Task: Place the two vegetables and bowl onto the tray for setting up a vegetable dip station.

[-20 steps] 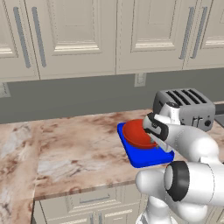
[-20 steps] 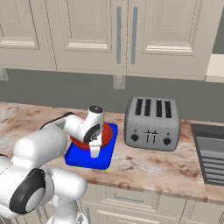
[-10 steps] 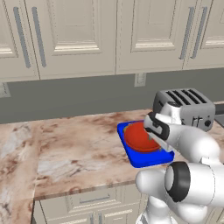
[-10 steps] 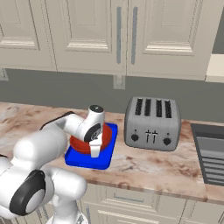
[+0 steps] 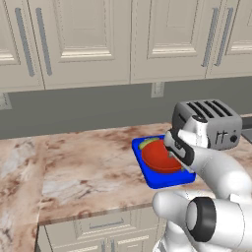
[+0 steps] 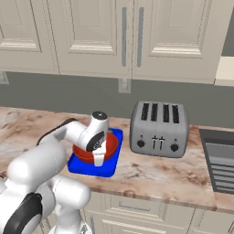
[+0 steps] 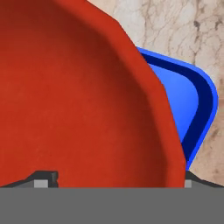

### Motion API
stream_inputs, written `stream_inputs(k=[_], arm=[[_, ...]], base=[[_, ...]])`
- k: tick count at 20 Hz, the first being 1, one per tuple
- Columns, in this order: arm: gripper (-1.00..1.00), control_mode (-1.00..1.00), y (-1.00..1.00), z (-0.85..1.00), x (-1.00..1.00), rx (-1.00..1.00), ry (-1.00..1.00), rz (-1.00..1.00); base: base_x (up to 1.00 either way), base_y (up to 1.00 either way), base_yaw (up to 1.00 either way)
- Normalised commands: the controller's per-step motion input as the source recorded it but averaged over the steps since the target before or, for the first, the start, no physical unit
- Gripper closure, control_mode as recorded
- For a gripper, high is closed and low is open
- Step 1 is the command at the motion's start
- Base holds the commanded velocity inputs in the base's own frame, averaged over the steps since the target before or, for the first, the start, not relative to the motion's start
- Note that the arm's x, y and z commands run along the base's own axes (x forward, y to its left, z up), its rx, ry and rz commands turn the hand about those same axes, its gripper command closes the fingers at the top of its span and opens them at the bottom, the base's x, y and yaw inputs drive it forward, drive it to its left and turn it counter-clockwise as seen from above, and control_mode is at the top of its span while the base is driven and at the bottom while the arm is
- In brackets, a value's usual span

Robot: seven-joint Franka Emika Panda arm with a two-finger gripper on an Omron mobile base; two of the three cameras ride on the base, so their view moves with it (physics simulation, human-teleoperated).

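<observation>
Arm bent fwd & down, hand (image 6: 98, 159) wide open.

Glossy white rounded arm (image 5: 216, 172); dark joint rings; black joint trim on forearm.

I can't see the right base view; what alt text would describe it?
A white robot arm's tool hangs over a smooth red round bowl sitting on a flat bright blue tray, on a marble counter beside a grey four-slot toaster.
</observation>
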Motion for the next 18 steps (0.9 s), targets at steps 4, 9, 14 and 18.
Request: stream_inputs(k=[4,9,14,18], arm=[[-1.00,-1.00,0.00,0.26,0.00,0.00,-0.02,0.00],[-1.00,-1.00,0.10,0.09,0.00,-0.10,0.00,0.00],[-1.00,-1.00,0.06,-0.33,0.00,-0.21,0.00,0.00],[-1.00,-1.00,0.00,-0.67,-0.01,-0.22,-0.01,0.01]], base=[[0.00,0.00,0.00],[0.00,0.00,0.00],[0.00,0.00,0.00],[0.00,0.00,0.00]])
